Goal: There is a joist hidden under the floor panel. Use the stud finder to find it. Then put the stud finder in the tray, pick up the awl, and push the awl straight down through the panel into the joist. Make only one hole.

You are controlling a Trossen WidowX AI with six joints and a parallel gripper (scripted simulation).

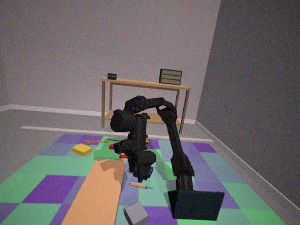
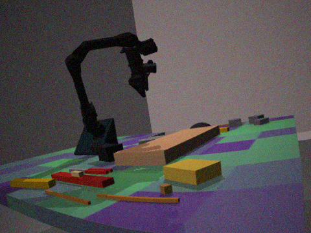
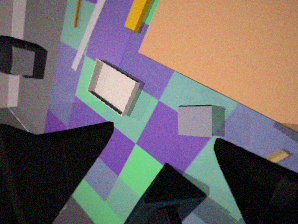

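In the top view, the near end of the floor panel (image 1: pixel 97 190) (image 2: pixel 170 142) (image 3: pixel 225 55) is cut off. Beyond lies the awl (image 1: pixel 138 185) (image 3: pixel 278 156); the gripper (image 1: pixel 140 179) (image 2: pixel 144 93) (image 3: pixel 162 134), fingers apart and empty, obscures the stud finder (image 2: pixel 107 152). Red pieces near the bench's (image 1: pixel 51 189) (image 2: pixel 42 210) (image 3: pixel 162 140) far edge are part-hidden.

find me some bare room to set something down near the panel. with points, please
Room shows on top of the panel (image 1: pixel 92 197) (image 2: pixel 170 136) (image 3: pixel 225 45) and between tray (image 3: pixel 115 87) and grey block (image 1: pixel 136 214) (image 3: pixel 194 121). Crowded: the red bars (image 1: pixel 124 156) (image 2: pixel 82 180), near sticks (image 1: pixel 96 141) (image 2: pixel 139 198).

Pale-handled awl (image 1: pixel 138 185) beside orange floor panel (image 1: pixel 97 190).
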